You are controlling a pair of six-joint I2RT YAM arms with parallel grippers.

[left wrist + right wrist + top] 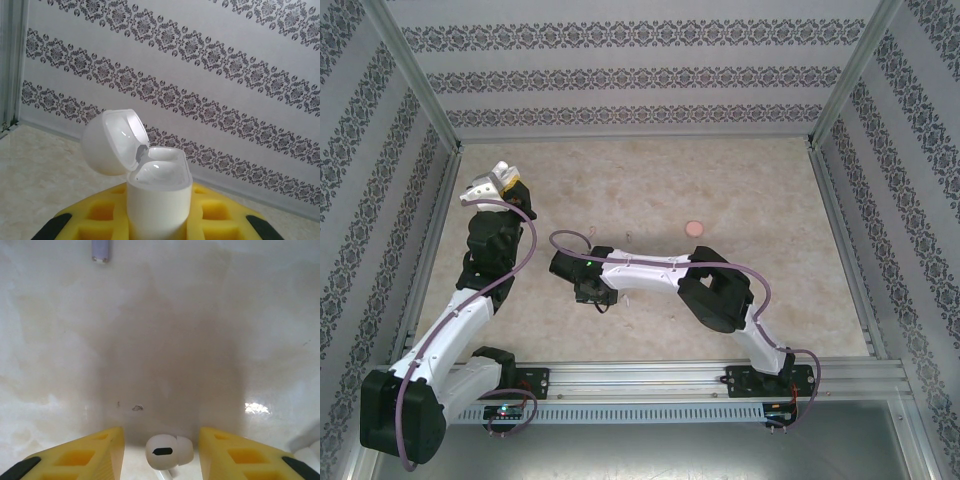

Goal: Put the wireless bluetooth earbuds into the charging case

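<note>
"What was the room like?"

"Pale walls (225,40) banded with dark damask, metal posts (417,80) at the corners, and a beige marbled bench (720,180)."

"And the hands?"

"The left hand (498,183) gripped a white charging case (160,200), lid open, held up before the wall. The right hand (161,452) hung low over the bench, fingers apart, with a white earbud (169,451) lying between them, apparently untouched. A purple earbud (100,250) lay farther off, half cropped."
</note>
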